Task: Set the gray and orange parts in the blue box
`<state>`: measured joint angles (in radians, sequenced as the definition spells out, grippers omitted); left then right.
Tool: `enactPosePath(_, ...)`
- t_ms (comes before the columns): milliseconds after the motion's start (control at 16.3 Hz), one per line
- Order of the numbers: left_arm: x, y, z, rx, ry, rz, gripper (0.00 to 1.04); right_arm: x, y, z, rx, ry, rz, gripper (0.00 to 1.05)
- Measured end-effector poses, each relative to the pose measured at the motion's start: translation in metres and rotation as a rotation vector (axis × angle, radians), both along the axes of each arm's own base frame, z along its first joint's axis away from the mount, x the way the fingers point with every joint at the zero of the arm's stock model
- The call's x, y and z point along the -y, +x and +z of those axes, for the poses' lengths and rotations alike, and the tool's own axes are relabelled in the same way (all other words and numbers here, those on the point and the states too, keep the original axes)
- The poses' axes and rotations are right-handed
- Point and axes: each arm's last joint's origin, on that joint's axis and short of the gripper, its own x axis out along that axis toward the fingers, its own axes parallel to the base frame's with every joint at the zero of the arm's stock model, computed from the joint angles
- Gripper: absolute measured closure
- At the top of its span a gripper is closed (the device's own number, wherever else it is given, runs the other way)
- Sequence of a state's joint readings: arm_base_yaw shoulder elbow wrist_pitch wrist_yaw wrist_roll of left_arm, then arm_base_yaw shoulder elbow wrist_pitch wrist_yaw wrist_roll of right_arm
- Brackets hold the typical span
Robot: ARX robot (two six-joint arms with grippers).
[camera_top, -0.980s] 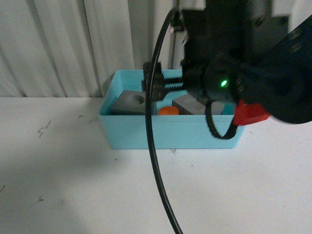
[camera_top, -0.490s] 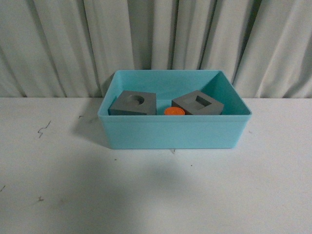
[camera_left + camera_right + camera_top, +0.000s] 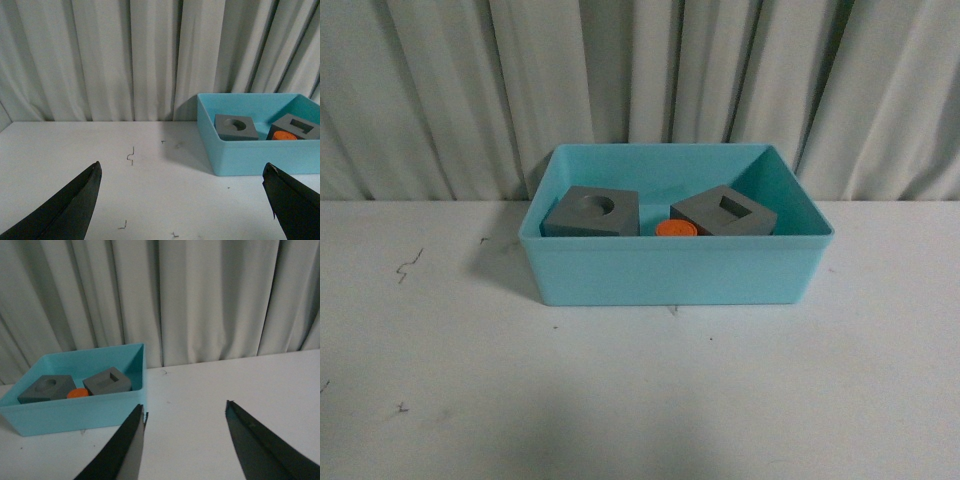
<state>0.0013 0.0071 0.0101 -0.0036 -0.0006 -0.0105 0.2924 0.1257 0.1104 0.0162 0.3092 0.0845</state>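
Note:
The blue box (image 3: 670, 270) stands on the white table against the curtain. Inside it lie a gray cube with a round recess (image 3: 592, 211), a gray cube with a rectangular recess (image 3: 725, 212) and the orange cylinder (image 3: 675, 228) between them. The same box (image 3: 250, 150) and parts (image 3: 235, 127) show in the left wrist view, where my left gripper (image 3: 182, 172) is open and well back from the box. My right gripper (image 3: 185, 412) is open too, off to the side of the box (image 3: 75, 412). Neither arm shows in the front view.
A white tabletop (image 3: 620, 390) with small dark scuff marks (image 3: 410, 265) spreads in front of the box. A pleated pale curtain (image 3: 640, 80) closes off the back.
A second ago a black arm with its cable filled the front view over the box. It has pulled out of that view. The box and its parts stay put.

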Motion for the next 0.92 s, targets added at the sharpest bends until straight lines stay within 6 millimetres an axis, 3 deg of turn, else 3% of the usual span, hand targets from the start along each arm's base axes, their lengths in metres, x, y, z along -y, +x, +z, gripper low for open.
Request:
enactPosePath(245, 0.0, 0.0, 0.0, 0.0, 0.0, 0.0, 0.07, 0.009, 0.0, -0.012, -0.004, -0.066, 0.011, 0.96)
enactPosePath(306, 0.0, 0.0, 0.0, 0.0, 0.0, 0.0, 0.07, 0.014, 0.0, -0.013, -0.002, -0.075, 0.03, 1.02)
enactPosePath(551, 0.0, 0.0, 0.0, 0.0, 0.0, 0.0, 0.07, 0.02, 0.0, -0.027, -0.006, -0.078, 0.016, 1.03)
enactPosePath(919, 0.0, 0.0, 0.0, 0.0, 0.0, -0.001, 0.07, 0.02, 0.0, -0.026, 0.002, -0.079, 0.015, 1.03)
